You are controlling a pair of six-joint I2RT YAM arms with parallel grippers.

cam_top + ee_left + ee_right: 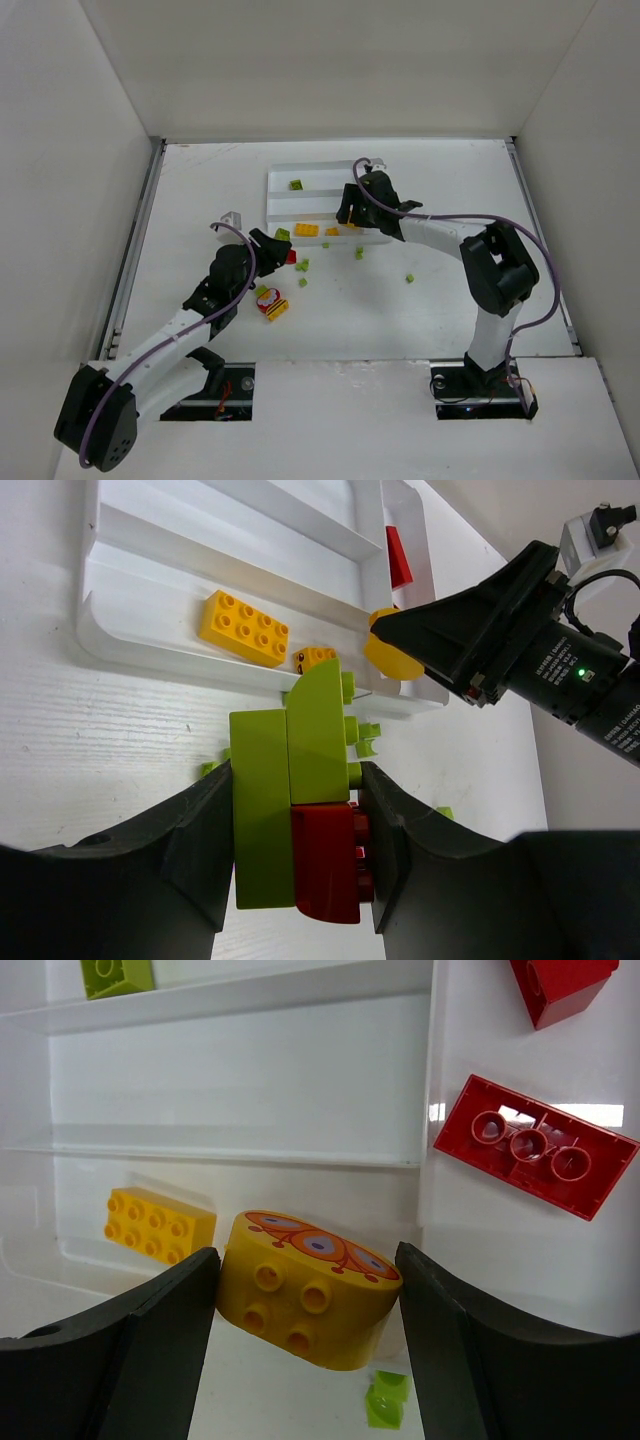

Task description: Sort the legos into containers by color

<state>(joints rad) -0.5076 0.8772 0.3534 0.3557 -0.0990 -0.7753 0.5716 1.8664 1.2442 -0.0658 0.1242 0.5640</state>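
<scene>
My left gripper [281, 247] [296, 810] is shut on a clump of two lime green bricks and one red brick [300, 810], held above the table in front of the white tray [275, 178]. My right gripper [352, 216] [305, 1260] is shut on a rounded yellow brick with an orange pattern [307, 1300] over the tray's near right corner. The near slot holds a yellow brick [158, 1224] [245, 628] and a small yellow piece [315, 658]. The far slot holds a green brick [296, 184]. The crosswise slot holds a red plate [535, 1145] and a red brick [560, 985].
Small green pieces lie on the table in front of the tray [302, 265] [359, 254] [410, 277]. A red and yellow clump [271, 304] lies beside my left arm. White walls enclose the table on three sides.
</scene>
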